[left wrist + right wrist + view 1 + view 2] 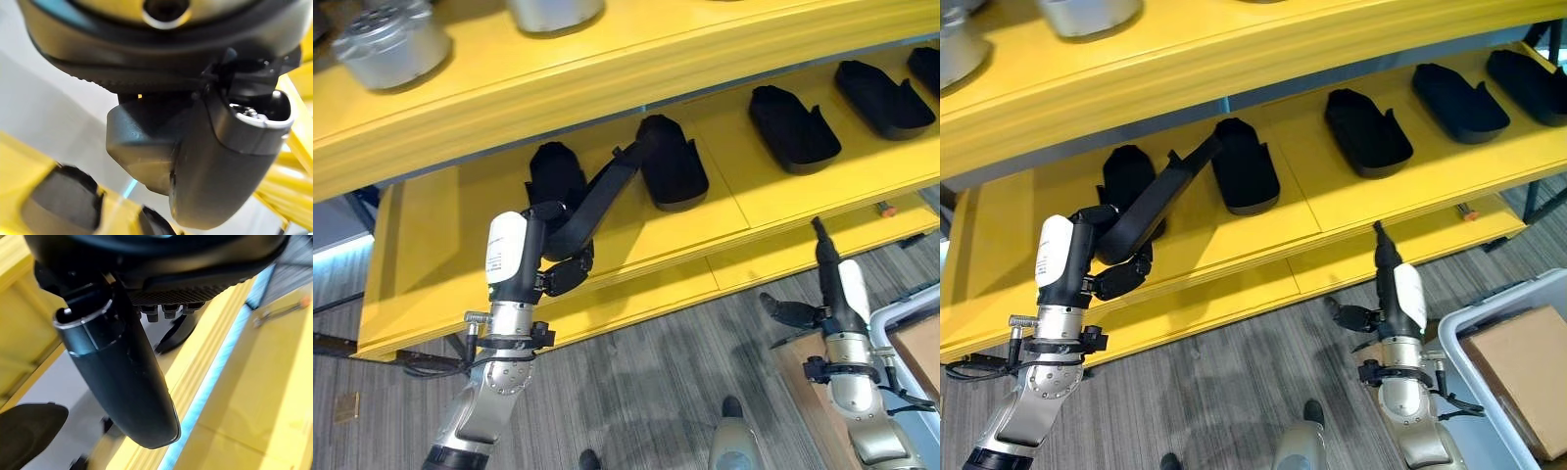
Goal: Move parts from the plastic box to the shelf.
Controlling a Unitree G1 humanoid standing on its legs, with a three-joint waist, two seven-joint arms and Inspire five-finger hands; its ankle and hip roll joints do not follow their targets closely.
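My left hand (563, 266) is raised in front of the yellow shelf (636, 269), fingers curled on a long black part (602, 191). The part slants up and its far end lies over the middle shelf board between two black shell-shaped parts (556, 174) (672, 163). The left wrist view shows the thumb (230, 161) against a dark body (142, 152). My right hand (1393, 284) stands lower right, below the shelf's front edge, fingers straight and pointing up, thumb out to the side, holding nothing. The plastic box (1474, 323) is at the far lower right.
More black shell parts (793, 127) (881, 98) lie along the middle shelf to the right. Silver round parts (391, 44) (553, 12) sit on the upper shelf. A cardboard box (1528, 372) lies in the plastic box. A small orange item (887, 209) rests near the shelf's right edge.
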